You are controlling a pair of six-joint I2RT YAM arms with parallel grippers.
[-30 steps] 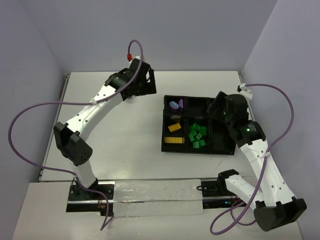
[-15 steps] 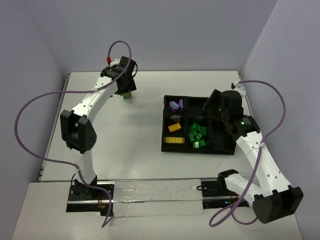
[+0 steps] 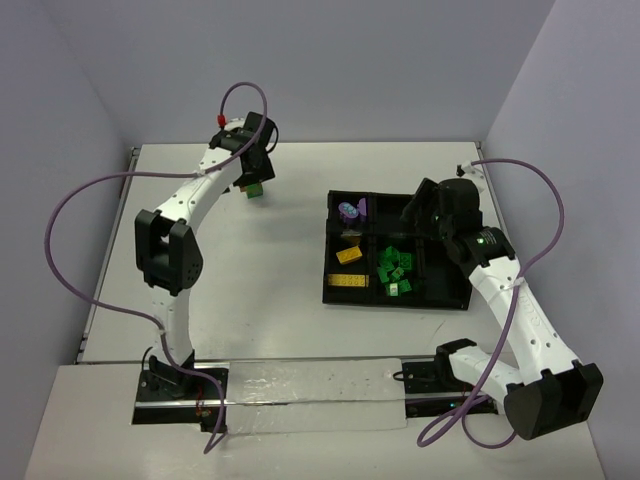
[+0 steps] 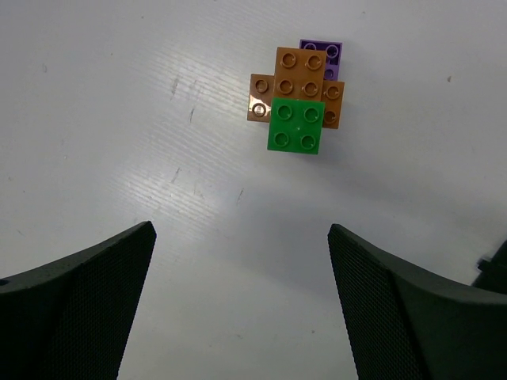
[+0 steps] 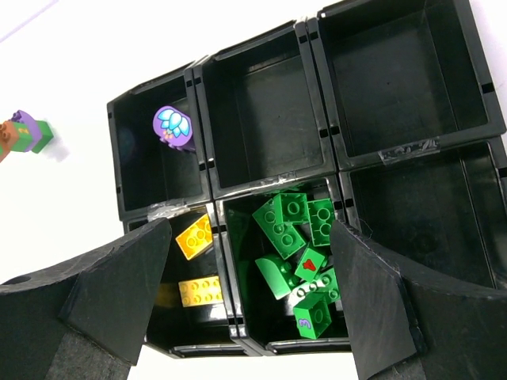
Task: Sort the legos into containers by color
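A small lego cluster (image 4: 297,95) lies on the white table at the back left: a green brick (image 4: 296,127) on orange bricks, with a purple one behind. My left gripper (image 4: 240,233) hangs open above the table just short of it, holding nothing. The cluster (image 3: 257,190) shows below that gripper (image 3: 250,170) from above. The black tray (image 3: 330,297) holds several green bricks (image 5: 301,253), two yellow bricks (image 5: 194,236) and a purple piece (image 5: 174,127) in separate containers. My right gripper (image 5: 252,229) hovers open over the tray's green container, holding nothing.
The tray's divider walls (image 5: 210,170) stand low between the square compartments. Purple cables (image 3: 60,230) loop off both arms. A metal rail (image 3: 300,385) runs along the near table edge. Walls close in the table at the back and on both sides.
The left arm swung left along the back of the table and now sits over the lego cluster. The right gripper shifted slightly over the tray. Both stayed open.
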